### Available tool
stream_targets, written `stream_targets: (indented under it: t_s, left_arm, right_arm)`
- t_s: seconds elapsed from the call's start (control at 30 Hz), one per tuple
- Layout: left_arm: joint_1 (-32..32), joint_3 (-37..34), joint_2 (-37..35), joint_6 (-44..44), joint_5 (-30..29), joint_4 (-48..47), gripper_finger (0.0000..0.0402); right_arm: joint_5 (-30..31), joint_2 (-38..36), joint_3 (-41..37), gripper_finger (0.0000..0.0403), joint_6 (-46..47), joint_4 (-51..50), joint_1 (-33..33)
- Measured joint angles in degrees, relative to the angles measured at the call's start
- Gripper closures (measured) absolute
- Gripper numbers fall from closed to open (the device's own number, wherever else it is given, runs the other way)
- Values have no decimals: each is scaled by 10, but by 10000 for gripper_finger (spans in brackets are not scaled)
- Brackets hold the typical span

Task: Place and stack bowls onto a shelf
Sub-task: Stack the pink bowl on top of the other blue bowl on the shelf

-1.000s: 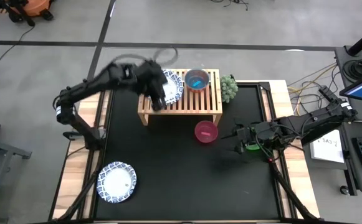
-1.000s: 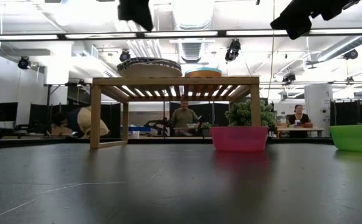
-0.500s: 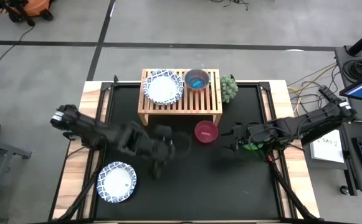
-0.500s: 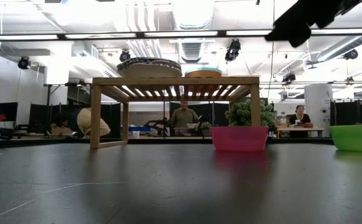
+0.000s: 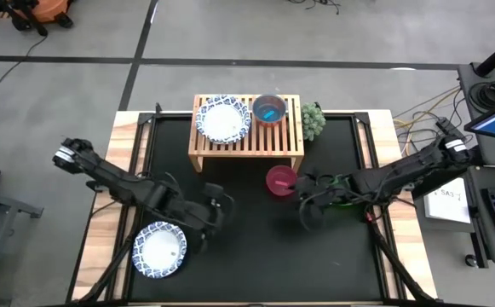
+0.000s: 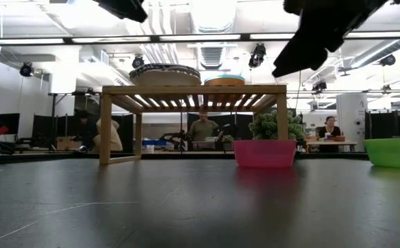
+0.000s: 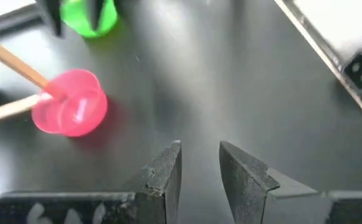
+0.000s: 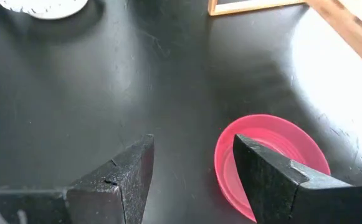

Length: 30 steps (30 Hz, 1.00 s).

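Observation:
The light-wood shelf stands at the table's far middle. On its slats rest a white, blue-rimmed bowl and a teal bowl. A second white bowl lies on the mat at the near left. A magenta bowl sits in front of the shelf, and a green bowl to its right. My left gripper is open and empty, just right of the near white bowl. My right gripper is open and empty, above the mat beside the magenta bowl.
A bumpy green artichoke-like object sits by the shelf's right end. The black mat is bare at its middle and near right. People sit at desks in the room beyond the table.
My left gripper has swung from over the shelf's white bowl toward the table's near edge and now hangs beside the near-left white bowl. That shelf bowl has stayed in place. My right gripper has gone left and down toward the magenta bowl.

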Motion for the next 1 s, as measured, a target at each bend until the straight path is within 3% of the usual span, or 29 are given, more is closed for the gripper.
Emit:
stream_targets:
  t_s: [0.17,0.3,0.53,1.0]
  left_arm:
    - [1,-99,-96,17,-50,103,311]
    - [1,-157,-165,47,-126,180,311]
    - [1,-234,-242,75,-233,267,311]
    - [1,-282,-261,96,-238,298,311]
  right_arm:
    - [22,58,48,195,-3,-55,-3]
    - [38,106,84,195,-9,-101,-18]
    - [39,191,118,195,-29,-128,-46]
    - [5,314,138,205,-24,-125,-80]
